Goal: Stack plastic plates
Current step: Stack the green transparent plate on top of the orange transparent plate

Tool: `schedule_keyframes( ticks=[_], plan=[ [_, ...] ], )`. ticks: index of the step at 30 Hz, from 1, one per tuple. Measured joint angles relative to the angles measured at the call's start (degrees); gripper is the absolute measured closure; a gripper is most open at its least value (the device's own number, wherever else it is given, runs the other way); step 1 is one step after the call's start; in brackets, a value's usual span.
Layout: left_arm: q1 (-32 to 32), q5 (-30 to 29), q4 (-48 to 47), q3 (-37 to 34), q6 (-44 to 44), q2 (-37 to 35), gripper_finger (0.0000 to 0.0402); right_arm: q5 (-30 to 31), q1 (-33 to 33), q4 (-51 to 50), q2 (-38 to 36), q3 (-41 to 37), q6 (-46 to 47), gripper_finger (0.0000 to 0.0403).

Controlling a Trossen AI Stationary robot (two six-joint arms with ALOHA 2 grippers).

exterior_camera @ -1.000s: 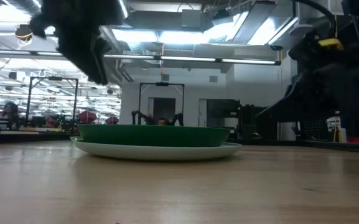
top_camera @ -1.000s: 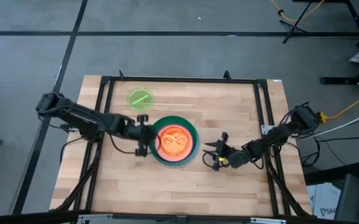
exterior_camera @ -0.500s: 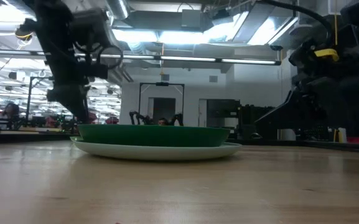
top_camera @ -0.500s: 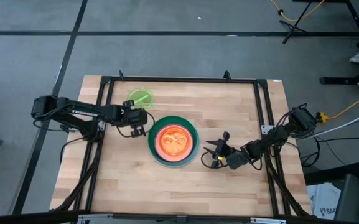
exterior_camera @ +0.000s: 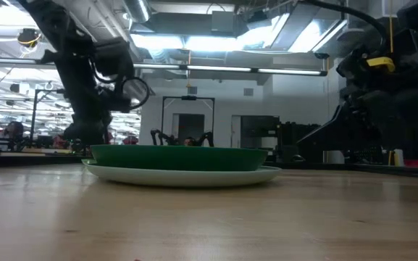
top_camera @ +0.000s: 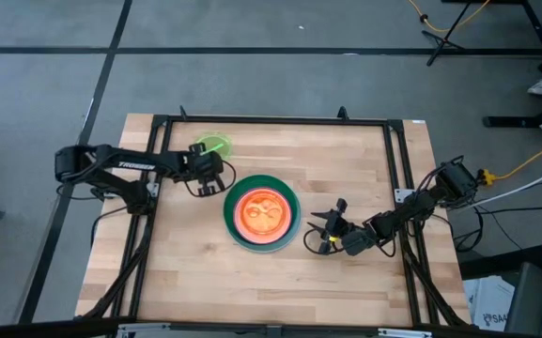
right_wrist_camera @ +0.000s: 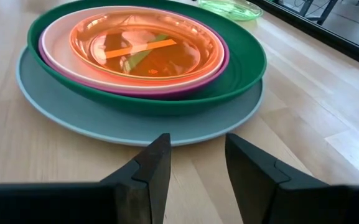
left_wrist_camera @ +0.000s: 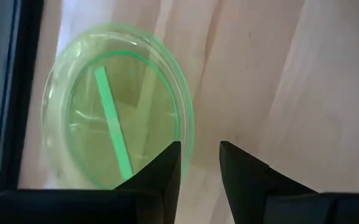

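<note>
The wooden worktop (top_camera: 364, 160) carries a stack of plates near its middle, and that stack serves as the landmark for everything else. At the bottom of the stack lies the light blue plate (right_wrist_camera: 79, 115), the widest of them. On it sits the dark green plate (top_camera: 286, 187), then a magenta plate (right_wrist_camera: 219, 65) with a cream plate (right_wrist_camera: 58, 40) inside it, and on top an orange plate (top_camera: 263, 212) with a lighter strip showing through its centre.

Away from the stack, toward the far left corner of the worktop, a single neon green plate (top_camera: 216, 145) lies flat on the wood by itself, close to the black frame rail (top_camera: 271, 120).

The left gripper (top_camera: 210, 173) hangs between the stack and the neon green plate, at the near edge of that plate. Its jaws stand slightly apart with nothing between them, and the rim of the green plate lies just under one finger (left_wrist_camera: 163, 171) in the wrist view.

The right gripper (top_camera: 325, 228) waits low on the right side of the stack, pointing at it. Its jaws are parted and empty, just short of the light blue rim.
</note>
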Motion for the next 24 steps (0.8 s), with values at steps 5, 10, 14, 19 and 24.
schedule_keyframes(
  ticks=[5, 10, 14, 19, 24],
  plan=[
    [3.5, 3.6, 2.7, 0.0, 3.1, 2.7, 0.0297, 0.0, 0.0, -0.3, 0.0, 0.0, 0.0, 0.0258],
    [5.9, 3.7, 5.0, 0.0, 4.1, 4.7, 0.0297, 0.0, 0.0, -0.2, 0.8, 0.0, 0.2, 0.0258],
    [7.3, 4.9, 6.0, 0.1, 6.1, 6.6, 0.0297, 0.0, -0.8, 0.1, 2.5, 0.0, 1.2, 0.0258],
    [8.3, 4.5, 7.8, 0.2, 6.5, 7.8, 0.0301, -1.3, -2.7, 0.3, 3.4, 0.0, 3.3, 0.0258],
    [8.4, 4.4, 8.3, 0.1, 6.6, 7.9, 0.0335, -2.7, -3.0, 0.3, 3.4, 0.0, 3.3, 0.0258]
  ],
)
